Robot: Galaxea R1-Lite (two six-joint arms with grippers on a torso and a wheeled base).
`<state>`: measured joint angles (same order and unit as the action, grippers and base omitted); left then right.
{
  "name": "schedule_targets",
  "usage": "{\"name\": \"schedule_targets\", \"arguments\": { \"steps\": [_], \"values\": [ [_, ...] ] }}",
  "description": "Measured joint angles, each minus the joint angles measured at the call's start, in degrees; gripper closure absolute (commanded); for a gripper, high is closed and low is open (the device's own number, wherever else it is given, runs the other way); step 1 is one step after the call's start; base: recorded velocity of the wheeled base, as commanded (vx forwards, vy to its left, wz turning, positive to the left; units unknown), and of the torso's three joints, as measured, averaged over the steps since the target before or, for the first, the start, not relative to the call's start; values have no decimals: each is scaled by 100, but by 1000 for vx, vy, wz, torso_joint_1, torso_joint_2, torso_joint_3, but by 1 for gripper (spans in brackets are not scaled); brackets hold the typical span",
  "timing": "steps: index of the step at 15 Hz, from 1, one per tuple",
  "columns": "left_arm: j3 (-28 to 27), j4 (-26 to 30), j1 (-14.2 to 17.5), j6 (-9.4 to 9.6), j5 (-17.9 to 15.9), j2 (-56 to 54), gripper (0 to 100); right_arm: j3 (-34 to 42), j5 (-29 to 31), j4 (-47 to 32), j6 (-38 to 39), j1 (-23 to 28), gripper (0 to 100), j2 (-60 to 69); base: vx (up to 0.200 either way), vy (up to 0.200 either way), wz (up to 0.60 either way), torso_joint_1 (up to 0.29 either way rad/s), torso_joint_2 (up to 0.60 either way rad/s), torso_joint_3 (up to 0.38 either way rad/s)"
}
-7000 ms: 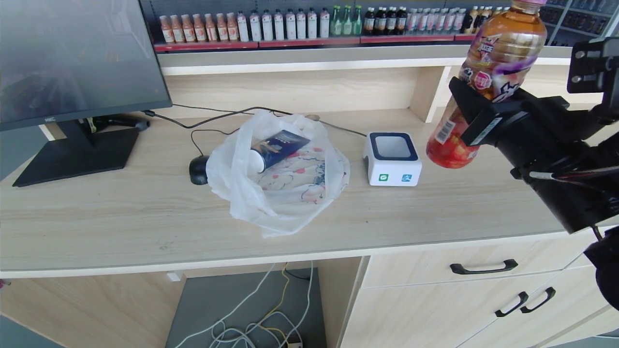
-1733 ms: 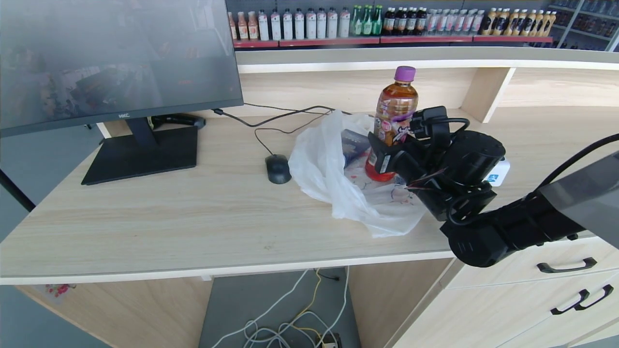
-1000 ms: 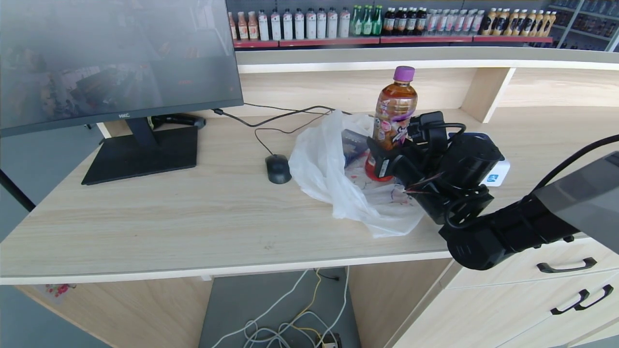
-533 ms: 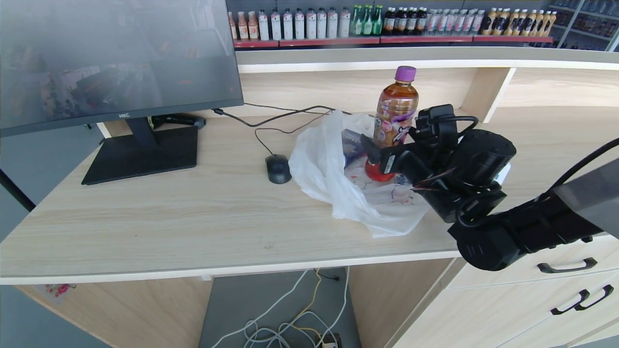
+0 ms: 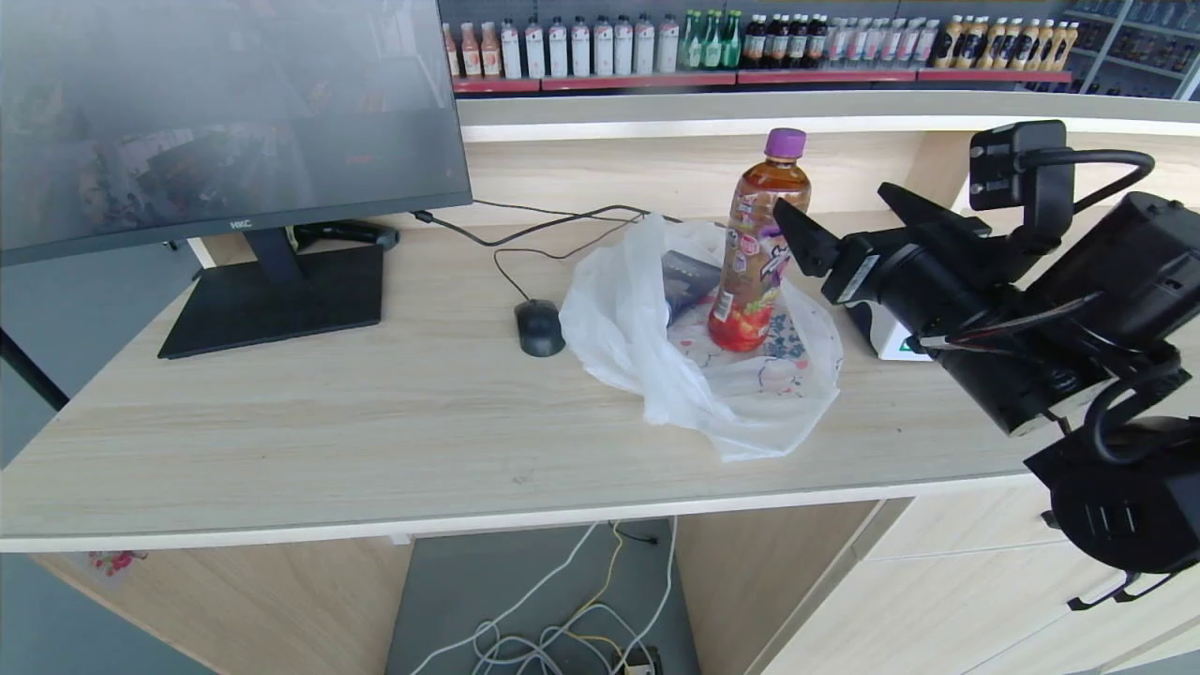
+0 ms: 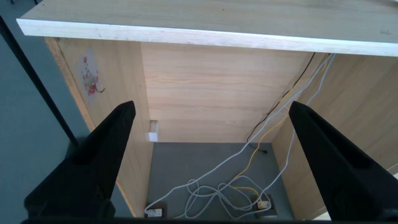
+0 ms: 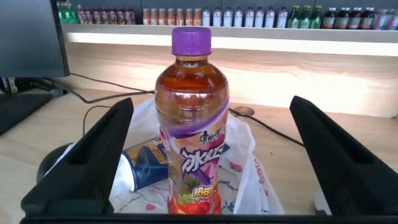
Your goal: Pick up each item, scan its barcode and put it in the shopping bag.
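- Standing upright in the shopping bag (image 5: 656, 375) on the counter (image 5: 375, 403), the bottle (image 5: 757, 253) had its long axis vertical, beside a dark tube (image 5: 689, 277).
- Right gripper (image 5: 837, 211) hung just right of the bottle, jaws wide and empty, pointing at it but clear of it.
- Left gripper (image 6: 211, 112) sat below the counter edge, jaws wide, well apart.
- Right arm was nearer; backing straight off looked safest to avoid tipping the bottle.

A shop checkout: drink-stocked shelves (image 5: 750, 42) behind the bench (image 5: 375, 403), with monitor (image 5: 225, 112) and barcode scanner (image 5: 886, 337).
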<state>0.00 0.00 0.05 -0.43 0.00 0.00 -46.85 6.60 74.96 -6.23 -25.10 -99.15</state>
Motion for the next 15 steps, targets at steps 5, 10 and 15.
{"name": "schedule_targets", "arguments": {
  "steps": [5, 10, 15],
  "values": [
    [0, 0, 0, 0, 0, 0, 0, 2042, 7, -11, 24, 11, 0, 1974, 0, 0, 0, 0, 0, 0],
    [0, 0, 2, 0, 0, 0, 0, 4289, 22, -528, 141, 11, 0, 4107, 0, 0, 0, 0, 0, 0],
    [0, 0, 0, 0, 2, 0, 0, 4663, 7, -4250, 388, -39, 0, 6310, 0, 0, 0, 0, 0, 0]
  ]
}}
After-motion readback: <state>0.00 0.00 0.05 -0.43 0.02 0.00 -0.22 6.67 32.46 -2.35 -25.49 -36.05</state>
